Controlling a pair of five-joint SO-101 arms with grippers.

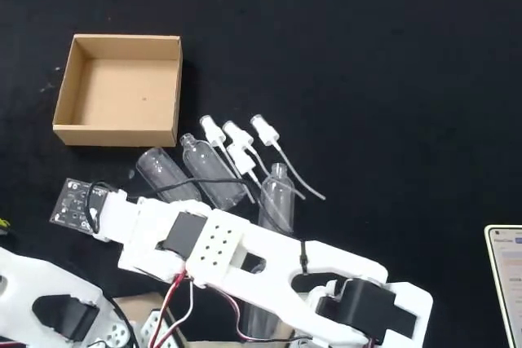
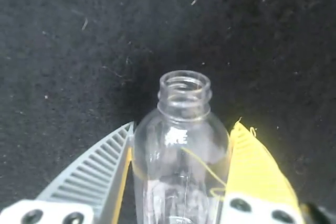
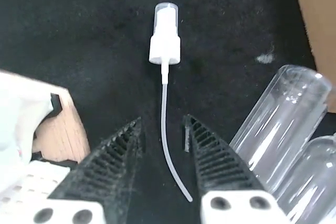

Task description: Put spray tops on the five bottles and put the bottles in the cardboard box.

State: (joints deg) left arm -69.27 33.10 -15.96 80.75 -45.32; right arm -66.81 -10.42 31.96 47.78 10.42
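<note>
My left gripper is open around a clear bottle, its grey and yellow fingers at the two sides; the neck is open, with no top on it. My right gripper stands open low over the black table, and the thin tube of a white spray top lies between its black fingers. In the high view three clear bottles lie side by side below the cardboard box, with several spray tops beside them.
A white arm stretches across the table's front and covers the bottles' lower ends. Two bottles lie close beside the right gripper, with the box's corner beyond. A phone sits at the right edge.
</note>
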